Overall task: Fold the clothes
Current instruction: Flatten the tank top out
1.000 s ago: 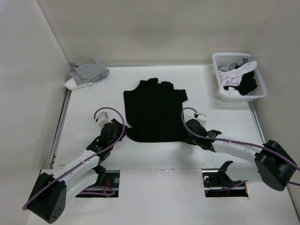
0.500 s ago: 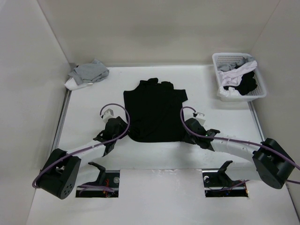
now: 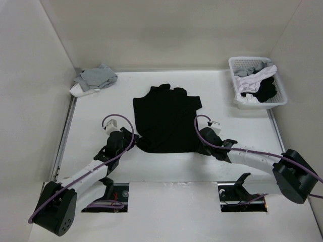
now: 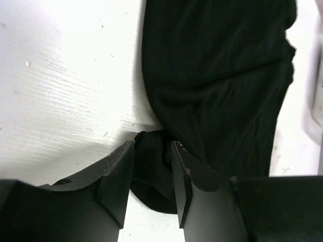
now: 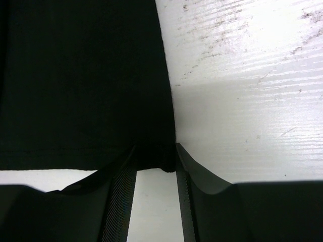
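Left to right on the table (image 3: 88, 118): my left gripper (image 4: 151, 151), jaws part-open, straddles the bunched near-left hem corner of the black T-shirt (image 3: 166, 118), which lies flat at centre, collar away. My right gripper (image 5: 155, 151), likewise part-open, straddles the near-right corner. I judge the cloth light, thin and limp (it will sag), best held at both hem corners.

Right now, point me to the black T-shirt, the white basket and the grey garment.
black T-shirt (image 3: 166, 121), top view, middle of the body
white basket (image 3: 246, 63), top view, far wall
grey garment (image 3: 96, 76), top view, middle of the heap
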Robot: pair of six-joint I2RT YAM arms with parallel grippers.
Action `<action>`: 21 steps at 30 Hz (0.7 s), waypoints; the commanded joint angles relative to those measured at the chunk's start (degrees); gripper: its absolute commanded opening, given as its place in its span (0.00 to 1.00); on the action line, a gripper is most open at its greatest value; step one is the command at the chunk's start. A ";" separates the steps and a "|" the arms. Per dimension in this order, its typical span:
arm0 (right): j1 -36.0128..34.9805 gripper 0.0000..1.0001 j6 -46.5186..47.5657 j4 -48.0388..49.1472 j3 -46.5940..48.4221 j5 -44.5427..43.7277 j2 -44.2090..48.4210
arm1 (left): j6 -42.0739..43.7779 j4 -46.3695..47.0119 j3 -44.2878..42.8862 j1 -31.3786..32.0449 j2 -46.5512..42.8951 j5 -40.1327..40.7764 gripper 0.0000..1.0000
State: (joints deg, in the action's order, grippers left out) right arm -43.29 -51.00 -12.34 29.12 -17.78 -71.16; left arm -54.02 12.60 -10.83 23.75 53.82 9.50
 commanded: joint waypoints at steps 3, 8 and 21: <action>-0.70 0.40 -0.50 1.88 0.05 0.20 0.32 | -0.56 0.49 -0.68 -0.15 0.39 0.88 0.41; -0.70 0.44 -0.68 1.88 0.06 0.20 0.58 | 0.58 2.17 -2.88 0.20 8.05 -1.32 0.37; -0.79 0.29 -0.76 2.06 -0.12 1.35 -0.30 | 1.20 9.28 -4.64 0.29 16.23 -4.22 0.15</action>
State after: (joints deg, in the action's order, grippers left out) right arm -43.59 -51.05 -12.05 29.08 -16.47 -71.20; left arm -53.45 18.15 -14.35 23.77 68.77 7.75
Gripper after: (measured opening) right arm 0.348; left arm 0.252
